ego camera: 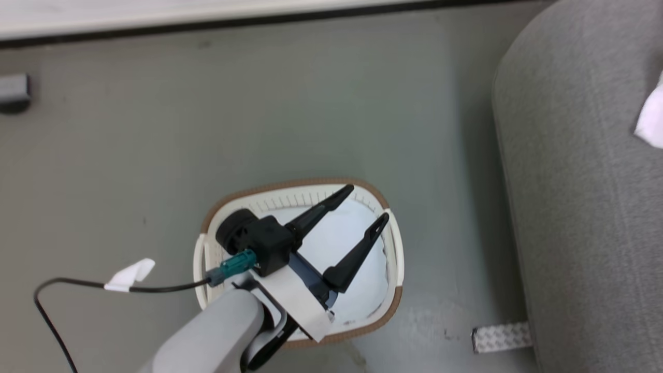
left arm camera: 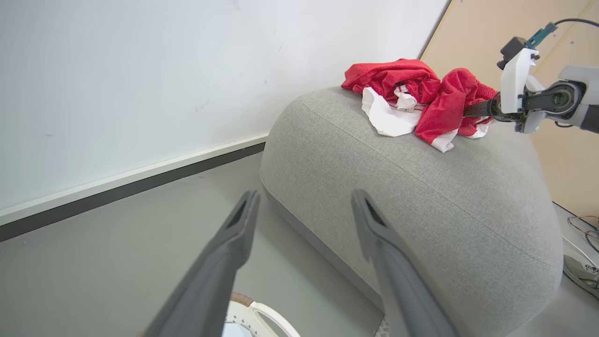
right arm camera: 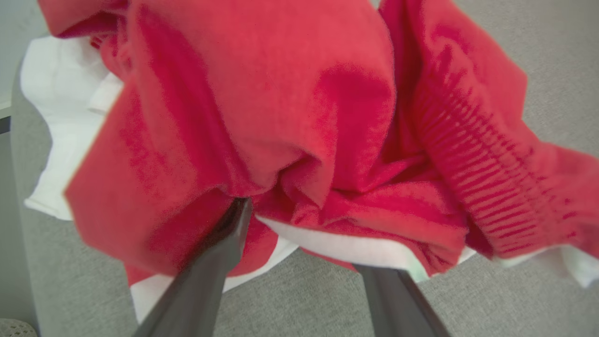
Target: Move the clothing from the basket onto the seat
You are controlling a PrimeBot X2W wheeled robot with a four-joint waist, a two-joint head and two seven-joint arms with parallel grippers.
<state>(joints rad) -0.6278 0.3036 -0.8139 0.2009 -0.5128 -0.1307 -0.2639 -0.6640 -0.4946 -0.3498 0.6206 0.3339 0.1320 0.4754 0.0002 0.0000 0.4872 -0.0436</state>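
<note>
- The clothing [left arm camera: 423,93] lies in a crumpled red-and-white heap on top of the seat [left arm camera: 398,196], resting on the grey upholstery towards the far side as the left wrist view shows it.
- Nothing red shows in the basket [ego camera: 398,243], so I judge the transfer all but done.
- The right gripper [right arm camera: 302,234] is pushed in under the near edge of the heap.
- Its two fingers stand well apart and the folds drape over them. I read it as open and letting go rather than pinching, though the tips themselves are hidden by the fabric.
- It comes in low, almost level with the seat top. That suits laying the cloth down rather than dropping it.
- The left gripper [ego camera: 366,202] hangs over the basket with its fingers spread and nothing between them. It is probably there because any further garment would be picked up from that spot.
- A pale blue-white cushion [ego camera: 365,290] lies flat in the bottom of the basket. It is not clothing and should stay put.
- The basket stands on the floor [ego camera: 259,114] near the seat, which seems meant to keep the carry short.
- The next move, as I judge it, is for the right gripper to draw back clear of the folds.
- The risk is a fold catching on a finger and sliding the heap towards the rounded edge.
</note>
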